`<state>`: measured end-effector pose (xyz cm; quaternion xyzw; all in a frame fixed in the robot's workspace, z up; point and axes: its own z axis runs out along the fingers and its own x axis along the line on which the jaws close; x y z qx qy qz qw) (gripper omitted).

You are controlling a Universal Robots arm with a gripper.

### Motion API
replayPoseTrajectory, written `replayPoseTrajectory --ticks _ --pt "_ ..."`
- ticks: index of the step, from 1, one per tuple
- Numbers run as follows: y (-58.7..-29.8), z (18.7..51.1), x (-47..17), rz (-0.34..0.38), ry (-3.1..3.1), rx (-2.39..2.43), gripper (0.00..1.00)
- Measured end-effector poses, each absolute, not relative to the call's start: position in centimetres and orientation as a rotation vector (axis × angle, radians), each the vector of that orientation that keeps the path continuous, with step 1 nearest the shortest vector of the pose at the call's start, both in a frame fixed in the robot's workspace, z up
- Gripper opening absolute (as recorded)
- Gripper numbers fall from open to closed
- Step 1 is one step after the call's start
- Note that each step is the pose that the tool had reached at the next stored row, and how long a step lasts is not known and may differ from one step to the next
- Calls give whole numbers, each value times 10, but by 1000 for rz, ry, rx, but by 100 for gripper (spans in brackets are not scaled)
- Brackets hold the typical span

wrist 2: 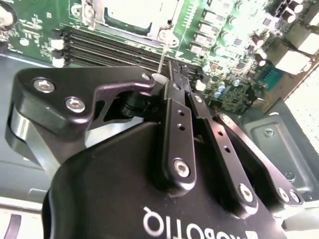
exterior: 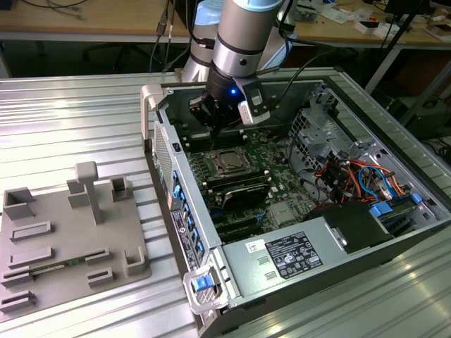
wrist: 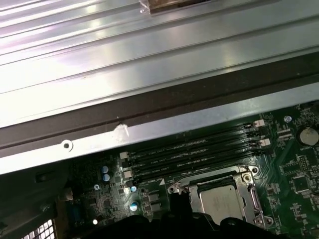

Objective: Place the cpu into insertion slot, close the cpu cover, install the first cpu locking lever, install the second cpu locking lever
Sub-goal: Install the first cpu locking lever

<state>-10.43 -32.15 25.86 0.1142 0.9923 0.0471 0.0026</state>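
Black end effector (exterior: pixel 220 121) on a silver robot arm (exterior: pixel 239 42), upper middle of the exterior view, lowered into an open computer case (exterior: pixel 331 282) and hanging just above and behind the insertion slot (exterior: pixel 230 163). Fingers (wrist 2: pixel 175 124) pressed together in the second wrist view, clenched with no gap, tips just beside a thin upright metal lever (wrist 2: pixel 160 60); whether pinched or merely touching, impossible to tell. Cpu (wrist: pixel 222 203) seated in the insertion slot, silver-grey top visible at lower right of the first wrist view, framed by the cpu cover (wrist: pixel 251 196) lying down flat around it. Same socket, washed out by glare, at top of the second wrist view. Long black memory slots (wrist: pixel 194 152) just beside the socket on a green motherboard (exterior: pixel 271 190). Grey power supply box (exterior: pixel 282 259) at lower middle of the exterior view. Grey parts fixture (exterior: pixel 67 239) on the ribbed metal worktop (exterior: pixel 70 113), lower left of the exterior view, well apart from the case.
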Motion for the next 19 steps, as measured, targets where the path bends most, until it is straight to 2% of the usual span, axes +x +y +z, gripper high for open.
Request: replayPoseTrajectory --ticks 19 --pt "-321 256 -98 149 3132 192 11"
